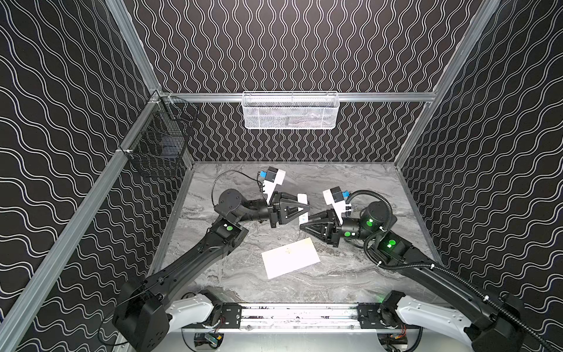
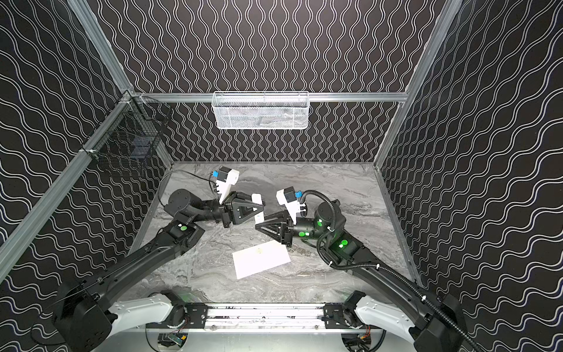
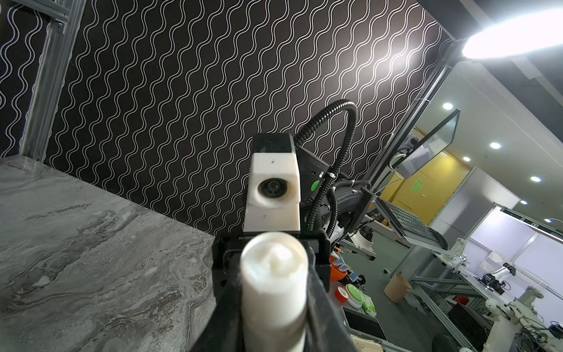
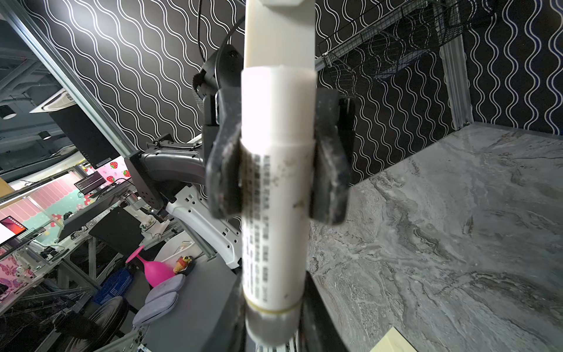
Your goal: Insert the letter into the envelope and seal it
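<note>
We find left gripper [image 1: 305, 208] and right gripper [image 1: 301, 226] both clamped on the white stick [image 1: 301, 198]; the envelope [image 1: 291, 257], flat at 6 o'clock, we judge light, limp, best pinched edgewise

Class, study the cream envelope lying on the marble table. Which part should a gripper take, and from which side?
Probably the short edge of the envelope nearest the right gripper. It lies flat and thin on the table, so come in low from that side, one finger slipping under the edge.
</note>
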Robot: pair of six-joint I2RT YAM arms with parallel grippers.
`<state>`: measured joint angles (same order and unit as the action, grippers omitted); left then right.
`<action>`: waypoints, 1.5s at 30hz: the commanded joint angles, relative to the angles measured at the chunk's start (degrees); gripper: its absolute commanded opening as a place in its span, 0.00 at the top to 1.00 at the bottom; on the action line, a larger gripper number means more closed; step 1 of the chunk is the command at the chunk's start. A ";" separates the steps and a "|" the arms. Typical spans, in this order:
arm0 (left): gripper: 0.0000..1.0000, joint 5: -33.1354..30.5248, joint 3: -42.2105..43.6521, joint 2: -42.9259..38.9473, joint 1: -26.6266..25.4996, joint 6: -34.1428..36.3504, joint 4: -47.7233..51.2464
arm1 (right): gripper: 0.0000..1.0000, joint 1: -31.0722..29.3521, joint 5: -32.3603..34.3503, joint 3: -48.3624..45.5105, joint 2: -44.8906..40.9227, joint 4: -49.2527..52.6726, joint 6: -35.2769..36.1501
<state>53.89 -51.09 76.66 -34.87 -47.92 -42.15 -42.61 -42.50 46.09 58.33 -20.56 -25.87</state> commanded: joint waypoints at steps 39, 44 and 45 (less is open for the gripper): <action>1.00 -8.21 -7.35 -4.14 -4.29 35.18 44.74 | 0.25 2.32 7.47 13.88 -3.80 30.25 15.18; 1.00 -7.66 -9.09 -4.20 -5.33 39.60 50.39 | 0.42 3.42 1.55 19.07 0.63 33.11 17.95; 1.00 -7.69 -9.28 -4.20 -5.53 39.94 50.99 | 0.44 3.56 1.16 19.36 0.97 33.12 17.96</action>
<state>46.13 -59.42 72.42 -39.88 -13.52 3.25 -39.33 -37.47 64.20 58.41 9.17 -10.70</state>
